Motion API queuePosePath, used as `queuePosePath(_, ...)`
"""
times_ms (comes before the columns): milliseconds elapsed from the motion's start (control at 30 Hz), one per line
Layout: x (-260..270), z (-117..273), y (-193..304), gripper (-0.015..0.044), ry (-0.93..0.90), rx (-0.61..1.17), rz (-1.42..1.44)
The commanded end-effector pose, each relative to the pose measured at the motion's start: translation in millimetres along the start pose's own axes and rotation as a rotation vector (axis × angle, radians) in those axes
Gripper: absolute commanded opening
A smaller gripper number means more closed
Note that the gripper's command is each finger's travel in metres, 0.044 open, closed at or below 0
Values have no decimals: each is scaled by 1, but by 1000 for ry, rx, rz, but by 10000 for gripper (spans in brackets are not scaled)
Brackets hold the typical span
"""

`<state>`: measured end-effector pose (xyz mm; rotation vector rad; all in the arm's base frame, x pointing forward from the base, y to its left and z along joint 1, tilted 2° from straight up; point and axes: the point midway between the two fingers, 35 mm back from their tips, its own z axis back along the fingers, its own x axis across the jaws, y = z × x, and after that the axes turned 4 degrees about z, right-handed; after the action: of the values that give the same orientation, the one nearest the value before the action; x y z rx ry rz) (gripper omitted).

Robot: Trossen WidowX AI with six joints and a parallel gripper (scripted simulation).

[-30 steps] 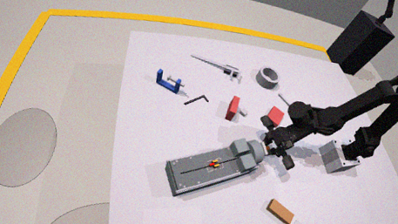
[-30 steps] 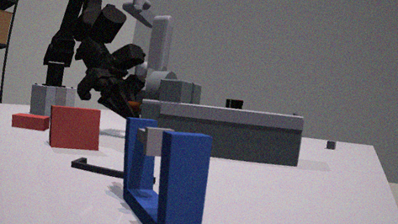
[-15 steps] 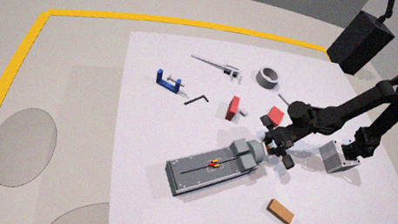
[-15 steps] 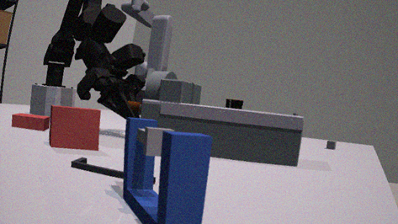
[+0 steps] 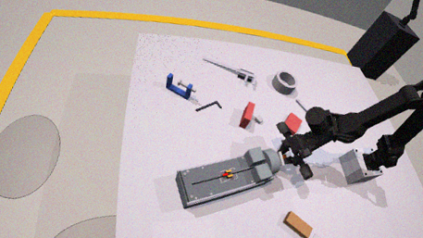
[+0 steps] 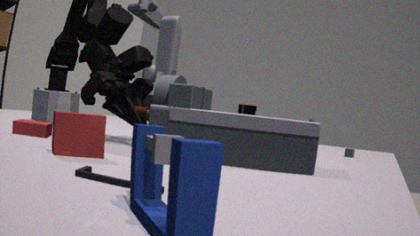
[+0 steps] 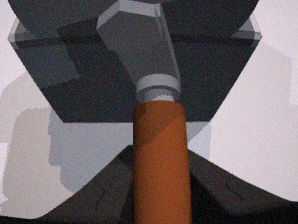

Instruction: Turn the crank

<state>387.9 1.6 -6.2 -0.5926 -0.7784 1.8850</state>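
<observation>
Gripping of the orange crank handle [image 5: 284,157] [image 6: 142,110] [image 7: 161,162] is being done by the nearly closed claw [image 5: 287,157] [image 6: 141,114] [image 7: 153,155]; the red pointer [image 5: 225,174] is being carried partway along the grey machine's slot [image 5: 205,181].

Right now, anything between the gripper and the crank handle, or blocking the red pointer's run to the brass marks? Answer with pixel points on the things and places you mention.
Nothing visible either way. The gripper [image 5: 292,158] is already shut on the orange handle [image 6: 141,110] [image 7: 161,165]. The red pointer [image 5: 225,175] sits by the brass marks [image 5: 228,172] with nothing visible in between; exact level can't be told.
</observation>
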Motion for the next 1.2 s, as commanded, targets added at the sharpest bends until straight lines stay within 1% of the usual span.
queuePosePath(0,-9,2,-1,0,23,-5,-2)
queuePosePath(1167,-14,5,-4,0,24,-5,-2)
